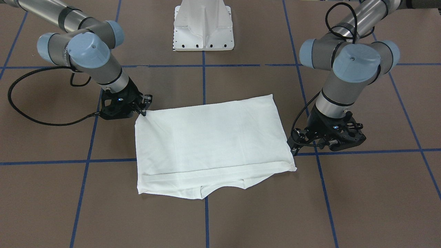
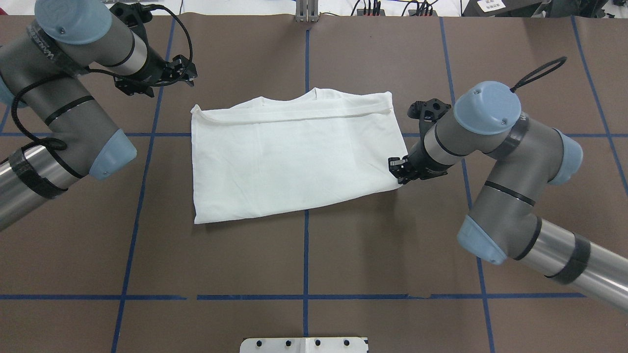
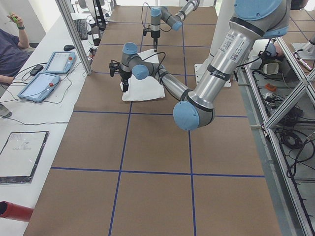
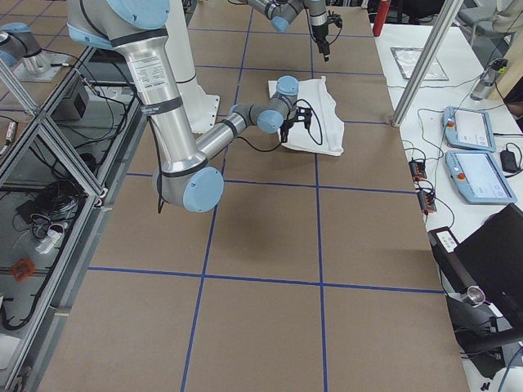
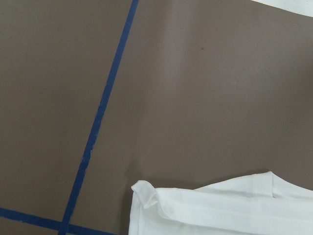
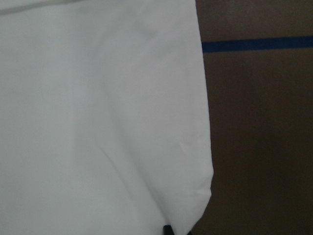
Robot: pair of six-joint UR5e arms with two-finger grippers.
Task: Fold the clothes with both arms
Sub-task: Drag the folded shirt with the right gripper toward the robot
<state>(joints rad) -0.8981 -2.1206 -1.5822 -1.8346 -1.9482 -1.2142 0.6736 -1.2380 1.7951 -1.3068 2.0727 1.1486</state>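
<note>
Left arm [image 2: 73, 113] and right arm [image 2: 505, 191] are silver-grey tubes with black bands; light-blue joint caps [image 2: 486, 107], each with a small centre screw; braided black cables [image 1: 20, 110] looping off; skeletal black left gripper [image 2: 190, 73] and right gripper [image 2: 397, 172]; white pedestal base [image 1: 203, 27] with bolt holes.

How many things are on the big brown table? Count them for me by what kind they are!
Robot arms: 2 (left arm, right arm)
White shirt: 1
White metal base: 1
Total: 4
</note>
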